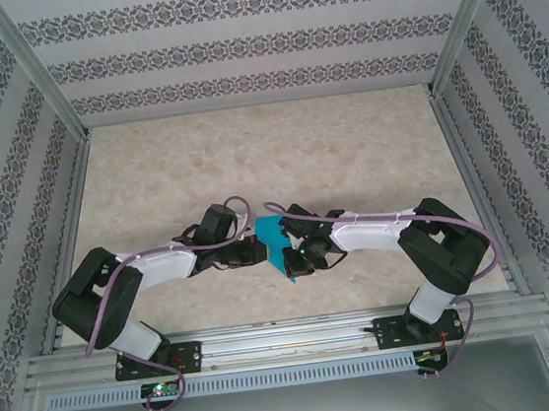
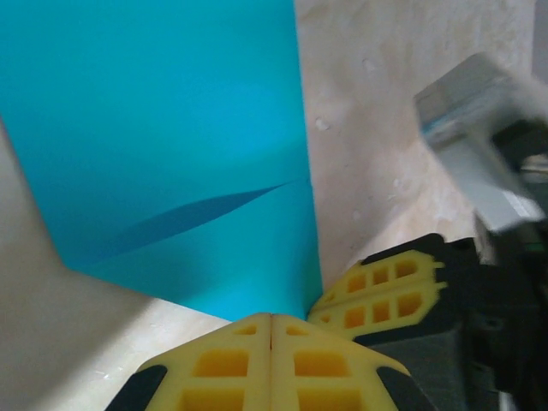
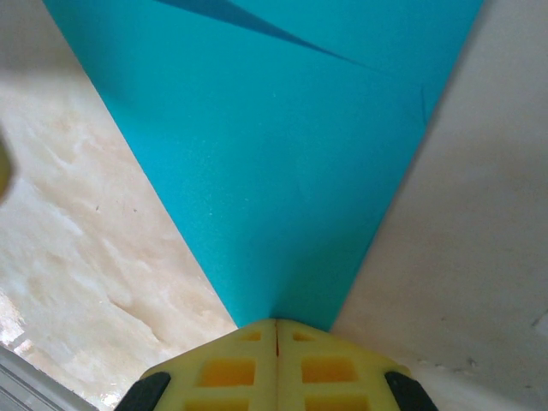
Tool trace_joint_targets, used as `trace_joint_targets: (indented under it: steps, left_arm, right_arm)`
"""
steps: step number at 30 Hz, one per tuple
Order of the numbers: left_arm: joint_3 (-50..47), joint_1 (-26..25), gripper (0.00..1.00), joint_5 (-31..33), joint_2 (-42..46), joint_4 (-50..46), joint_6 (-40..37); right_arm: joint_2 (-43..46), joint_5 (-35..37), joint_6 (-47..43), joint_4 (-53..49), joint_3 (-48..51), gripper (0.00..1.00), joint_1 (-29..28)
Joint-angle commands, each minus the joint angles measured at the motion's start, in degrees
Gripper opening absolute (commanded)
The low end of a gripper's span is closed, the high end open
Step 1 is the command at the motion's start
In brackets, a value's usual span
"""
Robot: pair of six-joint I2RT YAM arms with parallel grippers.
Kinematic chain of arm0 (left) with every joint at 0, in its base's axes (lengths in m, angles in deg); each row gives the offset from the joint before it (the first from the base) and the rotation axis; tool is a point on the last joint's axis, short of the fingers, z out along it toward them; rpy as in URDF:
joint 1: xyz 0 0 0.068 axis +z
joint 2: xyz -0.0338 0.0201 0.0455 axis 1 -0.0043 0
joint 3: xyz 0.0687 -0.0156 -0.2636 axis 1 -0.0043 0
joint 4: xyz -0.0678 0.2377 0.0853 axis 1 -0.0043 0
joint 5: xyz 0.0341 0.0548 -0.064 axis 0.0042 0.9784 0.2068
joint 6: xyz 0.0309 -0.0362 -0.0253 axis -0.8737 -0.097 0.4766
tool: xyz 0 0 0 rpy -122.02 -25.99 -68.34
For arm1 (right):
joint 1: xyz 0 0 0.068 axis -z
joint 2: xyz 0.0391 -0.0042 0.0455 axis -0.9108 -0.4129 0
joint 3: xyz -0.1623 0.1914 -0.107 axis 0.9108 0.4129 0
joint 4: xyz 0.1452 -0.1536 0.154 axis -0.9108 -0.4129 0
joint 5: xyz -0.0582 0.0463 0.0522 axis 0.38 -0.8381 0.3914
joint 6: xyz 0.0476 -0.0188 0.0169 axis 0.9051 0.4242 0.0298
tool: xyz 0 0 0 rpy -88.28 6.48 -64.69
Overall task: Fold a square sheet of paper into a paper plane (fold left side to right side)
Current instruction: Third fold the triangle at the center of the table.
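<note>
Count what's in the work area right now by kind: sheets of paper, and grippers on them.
teal-blue sheet of paper: 1, tapering to a point at its near end
grippers: 1, the right gripper, shut on that sheet
Total: 2

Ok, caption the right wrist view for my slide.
Right gripper pinching the pointed corner of the teal paper over the table.
</note>
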Motion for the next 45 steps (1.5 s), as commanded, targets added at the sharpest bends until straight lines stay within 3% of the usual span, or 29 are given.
trace_joint_targets:
  steps: [1, 19, 27, 37, 45]
  left_arm:
    - [1.7, -0.6, 0.06, -1.6, -1.7, 4.2, 1.4]
    - [3.2, -0.7, 0.05, 3.7, -8.2, -2.1, 0.8]
    - [2.3, -0.7, 0.0, 5.8, -8.7, -4.8, 1.4]
    - [1.8, -0.7, 0.0, 5.8, -8.3, -4.6, 1.8]
    - [1.7, -0.7, 0.0, 5.7, -8.5, -4.4, 1.9]
  right_arm:
    - [-3.2, 5.0, -0.3, -5.5, 1.9, 0.0, -0.5]
    - [-2.0, 2.9, -1.1, -5.2, -0.4, 0.0, -0.4]
    - [1.6, 0.1, -1.0, -3.3, -2.7, 0.0, 0.3]
    - [2.9, -6.4, 2.5, 6.1, -0.6, 0.0, 0.4]
    - [-1.6, -5.5, 4.5, 10.3, -1.3, 0.0, 0.0]
